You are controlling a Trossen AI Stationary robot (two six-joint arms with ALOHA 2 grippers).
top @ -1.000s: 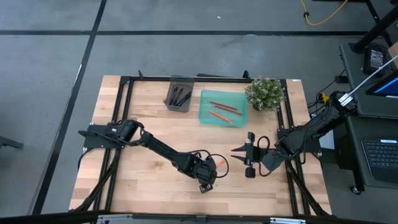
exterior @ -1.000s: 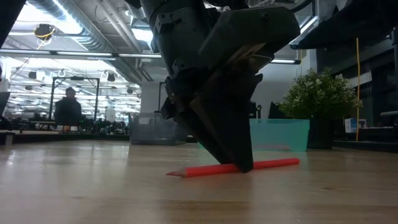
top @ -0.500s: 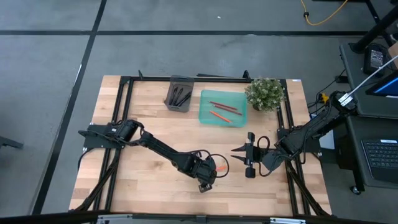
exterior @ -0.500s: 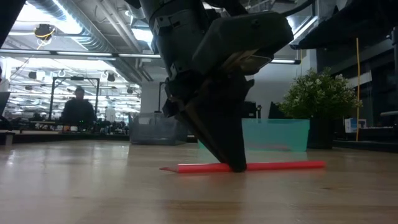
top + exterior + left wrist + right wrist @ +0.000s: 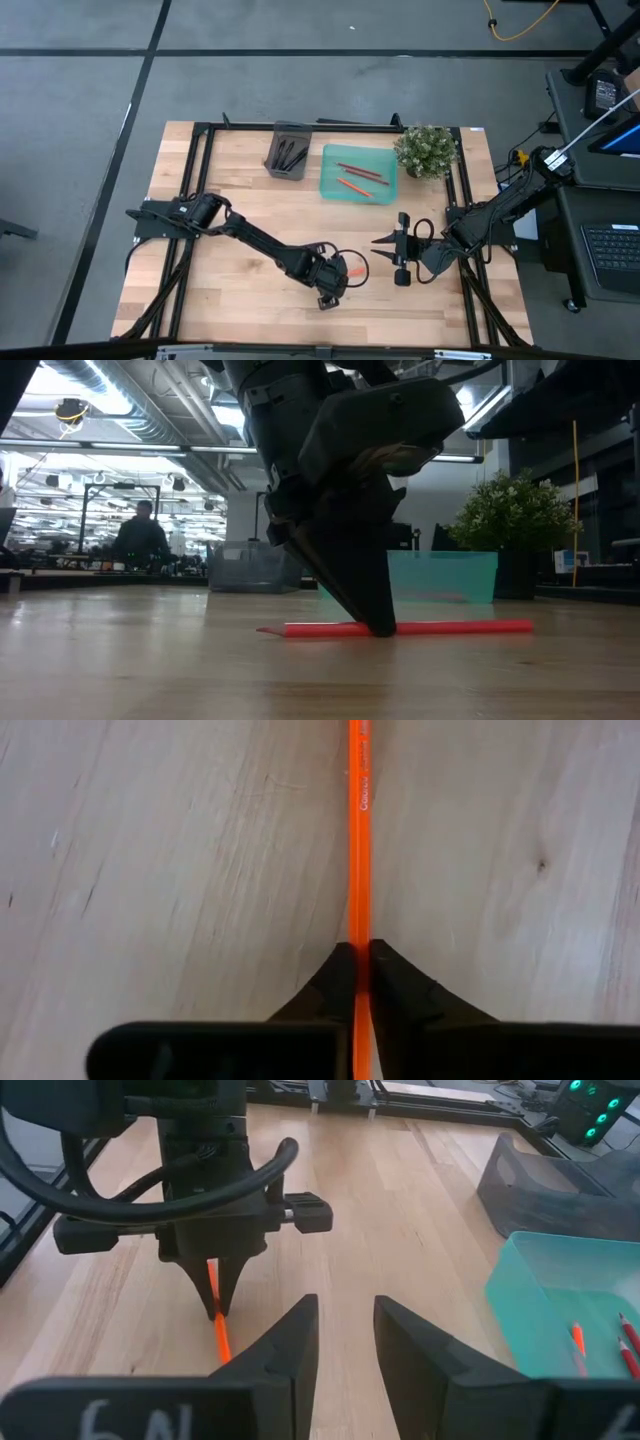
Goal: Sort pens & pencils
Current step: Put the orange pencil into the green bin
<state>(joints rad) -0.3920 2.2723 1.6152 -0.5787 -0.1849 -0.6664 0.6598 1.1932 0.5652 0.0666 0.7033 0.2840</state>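
Fingers (image 5: 335, 982) of the left gripper (image 5: 359, 970) were pressed together on an orange pencil (image 5: 359, 840), which lay flat on the near middle of the table (image 5: 230, 175). The pick-up step of sorting was judged to be in hand, with the lift not yet made. Whether the pencil was fully seated could not quite be told. The right gripper (image 5: 346, 1335), just to the right, was held partly open and empty. Next, the pencil would need lifting clear and carrying to the teal tray (image 5: 332, 188) at the far side, where other pencils (image 5: 360, 172) lay; pens (image 5: 289, 155) were in the grey bin (image 5: 275, 170).
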